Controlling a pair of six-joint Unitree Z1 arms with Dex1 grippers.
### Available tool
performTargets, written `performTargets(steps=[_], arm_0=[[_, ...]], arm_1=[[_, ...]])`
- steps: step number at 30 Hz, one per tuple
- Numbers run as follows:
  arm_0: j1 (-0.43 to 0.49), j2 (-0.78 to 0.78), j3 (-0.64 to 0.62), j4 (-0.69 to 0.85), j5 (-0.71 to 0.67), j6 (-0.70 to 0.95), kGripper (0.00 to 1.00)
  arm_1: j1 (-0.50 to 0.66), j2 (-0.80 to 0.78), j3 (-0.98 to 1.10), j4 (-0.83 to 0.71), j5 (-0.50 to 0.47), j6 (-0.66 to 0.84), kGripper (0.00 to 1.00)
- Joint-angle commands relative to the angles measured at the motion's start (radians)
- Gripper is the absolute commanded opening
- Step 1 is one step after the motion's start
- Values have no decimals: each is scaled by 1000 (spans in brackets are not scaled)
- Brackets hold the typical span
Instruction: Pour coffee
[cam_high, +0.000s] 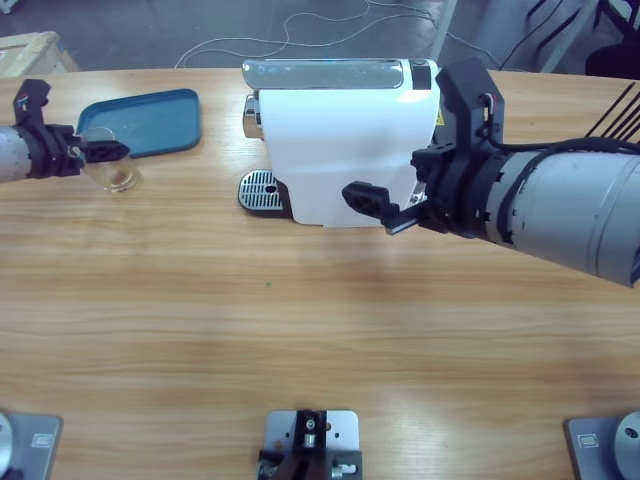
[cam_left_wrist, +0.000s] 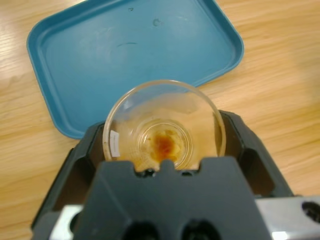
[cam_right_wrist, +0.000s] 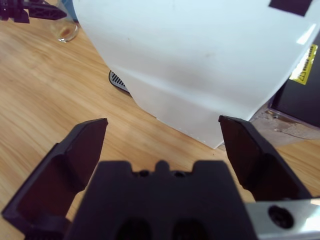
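A small brown coffee (cam_left_wrist: 164, 144) pool lies at the glass (cam_left_wrist: 165, 125) bottom.

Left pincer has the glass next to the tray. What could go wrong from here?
1. The left pincer grips the clear glass near its rim, so the glass may slip or tip, spilling the coffee onto the wooden table.
2. The glass sits just off the blue tray, so it may catch the tray's edge if moved that way.
3. The open right pincer hangs close to the white coffee machine and may bump it.
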Motion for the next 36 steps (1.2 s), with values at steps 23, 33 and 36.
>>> performTargets(steps=[23,33,36], arm_0=[[-263,-30,-329,419,-354,446,0],[-296,53,-319,386,-463,469,0],[-313,100,-325,355,-470,468,0]], arm_1=[[11,-758,-255,1030,0,-129,991],[11,-733,-245,1031,0,-128,991],[11,-740,-245,1039,0,-128,991]])
